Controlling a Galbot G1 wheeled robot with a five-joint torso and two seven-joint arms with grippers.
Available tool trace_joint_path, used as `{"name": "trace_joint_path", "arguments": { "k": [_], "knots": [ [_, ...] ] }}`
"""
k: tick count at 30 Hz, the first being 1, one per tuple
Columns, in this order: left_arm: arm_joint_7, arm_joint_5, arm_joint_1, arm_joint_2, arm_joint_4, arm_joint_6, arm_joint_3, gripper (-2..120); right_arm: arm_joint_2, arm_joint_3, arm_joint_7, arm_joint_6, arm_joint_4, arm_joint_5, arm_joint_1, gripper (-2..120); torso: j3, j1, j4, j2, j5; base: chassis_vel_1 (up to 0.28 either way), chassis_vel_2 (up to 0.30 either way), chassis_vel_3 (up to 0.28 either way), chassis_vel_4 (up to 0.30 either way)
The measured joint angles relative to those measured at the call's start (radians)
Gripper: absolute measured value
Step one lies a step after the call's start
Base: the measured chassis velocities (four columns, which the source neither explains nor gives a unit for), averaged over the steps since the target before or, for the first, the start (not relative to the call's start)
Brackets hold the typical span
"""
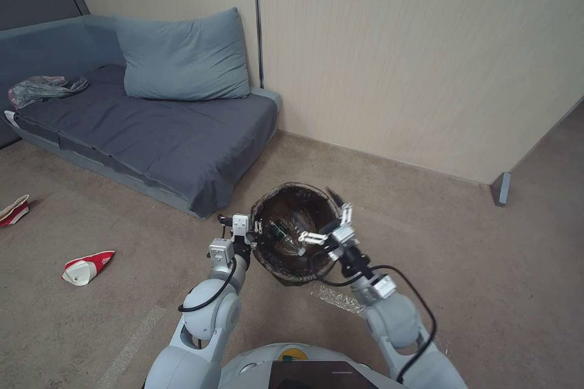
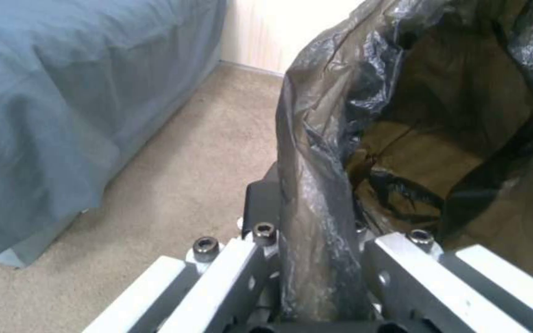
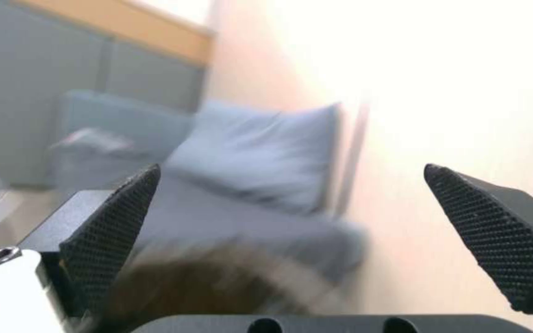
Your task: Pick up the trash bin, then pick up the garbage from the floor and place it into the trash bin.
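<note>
The trash bin (image 1: 295, 237), lined with a dark brown bag, hangs above the carpet in front of me. My left gripper (image 1: 254, 230) is shut on its left rim; in the left wrist view the bag-covered rim (image 2: 319, 194) runs between the left gripper (image 2: 316, 231) fingers. My right gripper (image 1: 328, 225) hovers open over the bin's right rim, its textured pads (image 3: 115, 226) wide apart with nothing between them. A clear plastic bottle with a green label (image 1: 280, 230) lies inside the bin. Garbage lies on the floor at the left: a crushed red-and-white cup (image 1: 88, 267) and another red-and-white scrap (image 1: 13, 211).
A grey-blue sofa (image 1: 152, 127) with a pillow (image 1: 182, 58) stands at the left against the beige wall, and a crumpled plastic bag (image 1: 42, 88) lies on its far end. A grey post foot (image 1: 500, 188) marks the wall corner at the right. Open carpet lies at right.
</note>
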Motion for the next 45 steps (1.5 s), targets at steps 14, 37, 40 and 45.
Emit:
{"name": "trace_joint_path", "arguments": {
  "k": [14,37,40,45],
  "knots": [
    [0.001,0.021,0.005,0.004,-0.001,-0.02,-0.035,2,0.104,0.224,0.329,-0.037,0.259,-0.042,-0.268,100,0.0,0.0,-0.0001,0.0,-0.0001,0.0,0.0,0.0,0.0],
    [0.01,0.015,0.018,0.003,-0.016,-0.03,-0.049,2,0.115,0.267,0.339,0.007,0.139,0.0,-0.249,100,0.0,0.0,-0.0001,0.0,-0.0001,0.0,0.0,0.0,0.0],
    [0.01,0.015,0.019,0.003,-0.016,-0.03,-0.048,2,0.115,0.269,0.338,0.007,0.136,0.002,-0.245,100,0.0,0.0,-0.0001,0.0,-0.0001,0.0,0.0,0.0,0.0],
    [0.01,0.017,0.023,0.002,-0.017,-0.03,-0.047,2,0.115,0.272,0.336,0.005,0.136,0.003,-0.239,100,0.0,0.0,-0.0001,0.0,-0.0001,0.041,0.04,0.041,0.053]
  ]
}}
